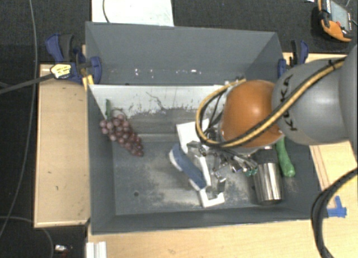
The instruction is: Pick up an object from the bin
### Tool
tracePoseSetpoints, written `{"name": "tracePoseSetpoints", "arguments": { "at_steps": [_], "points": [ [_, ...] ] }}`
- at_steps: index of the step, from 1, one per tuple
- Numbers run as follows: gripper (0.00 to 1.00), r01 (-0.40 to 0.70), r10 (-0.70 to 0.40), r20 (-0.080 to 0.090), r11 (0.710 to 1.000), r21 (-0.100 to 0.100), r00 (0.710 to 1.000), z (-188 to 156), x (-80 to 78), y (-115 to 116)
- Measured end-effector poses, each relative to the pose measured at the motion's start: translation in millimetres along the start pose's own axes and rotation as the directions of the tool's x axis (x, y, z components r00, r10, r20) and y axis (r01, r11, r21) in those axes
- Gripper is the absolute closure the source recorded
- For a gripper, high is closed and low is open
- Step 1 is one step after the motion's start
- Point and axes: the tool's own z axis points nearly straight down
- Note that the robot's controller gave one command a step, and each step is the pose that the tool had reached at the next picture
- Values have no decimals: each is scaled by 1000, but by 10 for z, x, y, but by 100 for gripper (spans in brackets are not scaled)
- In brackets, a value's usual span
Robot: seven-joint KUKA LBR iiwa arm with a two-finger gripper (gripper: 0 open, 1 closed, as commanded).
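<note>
Gripper [216, 179] sits low in the bin [140, 201], right of centre toward the front wall, under the orange wrist cover [249, 111]. How wide it stands and whether it has anything I cannot tell; the mechanism is dark and cluttered there.

Right at it lies a blue-and-white object [187, 168], a long blue body running diagonally. A small white piece [211, 198] sits at its front end; same item or separate, cannot tell. This looks like the nearest pick candidate, as a judgement only. A white flat piece [187, 134] sits just behind, touching or overlapping it. A metal cup [267, 183] is just right of the gripper, and a green stick-like thing [285, 159] is beside that near the right wall. A bunch of purple grapes [120, 131] is well apart at back left.

Risks:
- The blue body lies slanted, so an off-centre close could pivot it and let it slip out on the lift.
- The white pieces touching it could be pinched along with it or dragged.
- The cup is close enough that a sideways shift may knock or roll it.
- The front wall is near, so a push could jam the object against it.
- The cable [263, 125] looping off the cover hangs low and might snag.
</note>
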Motion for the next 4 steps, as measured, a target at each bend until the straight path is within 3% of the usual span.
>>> {"name": "tracePoseSetpoints", "arguments": {
  "at_steps": [1, 2, 3, 4],
  "points": [
    [0, -64, 64, 0, 998, -2, 998, -386, -168, 227],
    [0, -46, 46, -1, 999, 0, 999, 137, 86, -155],
    [0, -60, 60, 12, 998, 2, 998, -476, -97, -354],
    [0, -19, 19, -10, 1000, -6, 1000, -91, -41, -445]
  ]
}}
